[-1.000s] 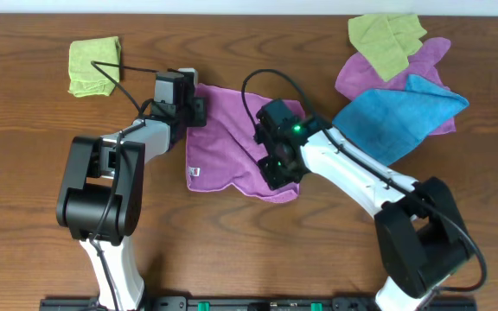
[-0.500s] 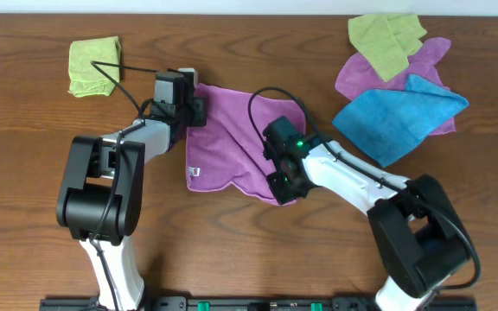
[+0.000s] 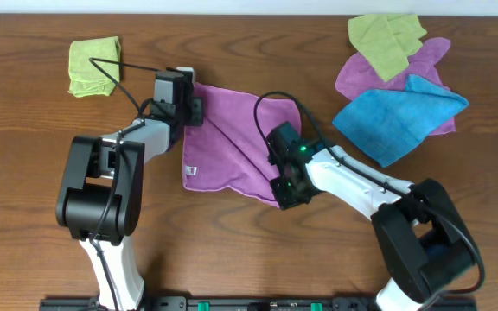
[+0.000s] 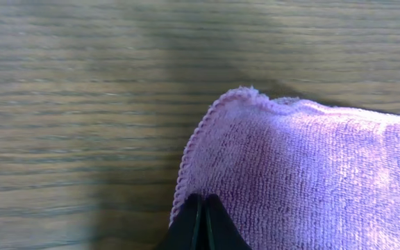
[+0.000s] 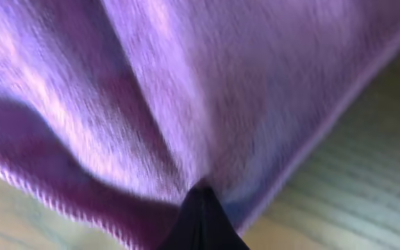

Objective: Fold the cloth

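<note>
A: Two arms over one wooden table, dark brown grain running left to right across the whole surface.

B: Past the far edge, only a pale strip; nothing more of the room to tell. Along the near edge, a black rail.

A: Dead centre, between the arms: the cloth, purple-magenta, mostly flat on the wood, with a small white tag at its near-left corner.

B: Far-left corner clamped tight by the left gripper. From its wrist camera, tips pressed together right at the stitched hem, bare wood just beyond the corner.

A: Same story for the right gripper: pinched shut on the cloth at the near-right edge. Long diagonal crease from the far edge down to that pinch.

B: Up close there, purple pile bunched in folds above the closed tips. Blurred slivers of table in both lower corners.

A: Elsewhere on the surface: a folded lime-green cloth at far left, well apart from the purple one, with a black cable crossing it.

B: Far right, a heap of three. Another lime-green cloth at the back, a second purple cloth under it, a bright blue cloth across the front.
</note>
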Tool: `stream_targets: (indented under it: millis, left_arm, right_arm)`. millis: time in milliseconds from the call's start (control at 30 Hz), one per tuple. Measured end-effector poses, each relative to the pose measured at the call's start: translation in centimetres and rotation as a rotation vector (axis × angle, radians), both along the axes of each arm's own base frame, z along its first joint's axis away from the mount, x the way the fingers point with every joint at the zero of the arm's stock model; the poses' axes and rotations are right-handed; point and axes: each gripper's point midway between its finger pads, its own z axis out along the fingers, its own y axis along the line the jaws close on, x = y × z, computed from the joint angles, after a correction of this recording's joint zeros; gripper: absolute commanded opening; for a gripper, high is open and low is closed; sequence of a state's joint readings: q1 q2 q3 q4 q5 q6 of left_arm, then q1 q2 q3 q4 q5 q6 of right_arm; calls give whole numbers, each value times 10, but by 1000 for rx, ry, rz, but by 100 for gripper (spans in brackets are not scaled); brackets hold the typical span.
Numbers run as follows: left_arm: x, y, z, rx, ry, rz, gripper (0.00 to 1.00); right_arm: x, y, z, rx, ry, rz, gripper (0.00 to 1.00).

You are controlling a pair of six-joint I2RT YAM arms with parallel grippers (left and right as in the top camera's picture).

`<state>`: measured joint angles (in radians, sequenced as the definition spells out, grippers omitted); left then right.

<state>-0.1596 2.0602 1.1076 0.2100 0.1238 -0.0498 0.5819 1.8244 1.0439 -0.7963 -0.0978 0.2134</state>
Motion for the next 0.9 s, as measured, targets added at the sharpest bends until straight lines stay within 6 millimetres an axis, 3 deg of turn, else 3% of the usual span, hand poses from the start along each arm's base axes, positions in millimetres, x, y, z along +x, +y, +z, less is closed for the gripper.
stream_targets:
  millis: [200, 500, 633, 733, 900]
  left_arm:
    - [3, 15, 0, 12, -3, 23, 6]
    - [3, 16, 1, 21, -6, 9, 6]
    - [4, 23, 5, 28, -6, 26, 6]
    - [7, 28, 23, 34, -41, 42, 6]
    - [15, 28, 84, 20, -166, 47, 6]
  right_arm:
    - [-10, -3, 0, -8, 42, -4, 1]
    - [-8, -1, 3, -6, 43, -19, 2]
    - [14, 12, 22, 21, -5, -17, 2]
    - [36, 22, 45, 37, -71, -13, 1]
    - [75, 31, 69, 41, -223, -3, 1]
